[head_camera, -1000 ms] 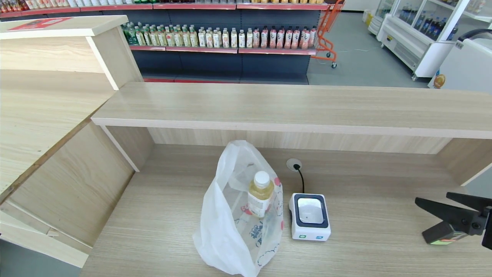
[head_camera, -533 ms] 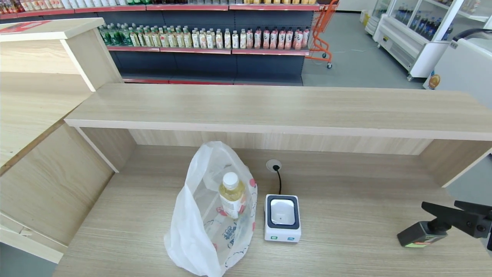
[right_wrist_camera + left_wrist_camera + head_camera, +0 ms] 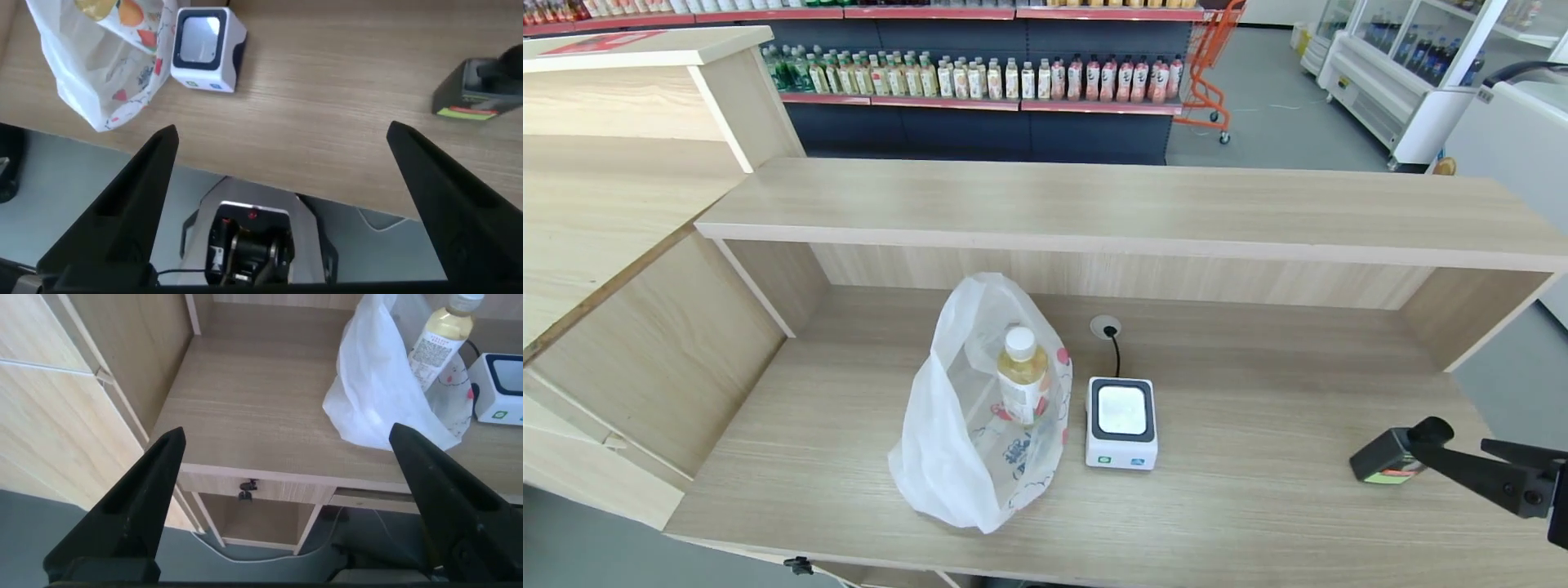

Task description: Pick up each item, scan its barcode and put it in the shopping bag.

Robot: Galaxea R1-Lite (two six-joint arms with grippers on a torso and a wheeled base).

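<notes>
Likely step: pick dark bottle | bottle [image 3: 1022, 384] in bag [image 3: 947, 445], mid-frame | dark bottle on worktop [image 3: 1258, 498], lower right | left pincer [image 3: 288, 433], right pincer [image 3: 282, 131] wide, empty | next: grip dark bottle with right pincer, show barcode to scanner [image 3: 1121, 420]

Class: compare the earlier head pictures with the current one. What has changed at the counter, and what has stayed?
The head camera shifted; the counter's front edge now shows. The open right gripper, earlier over the dark bottle, now sits to its right; nothing was gripped or released. The other bottle stays in the shopping bag, the scanner beside it.
</notes>
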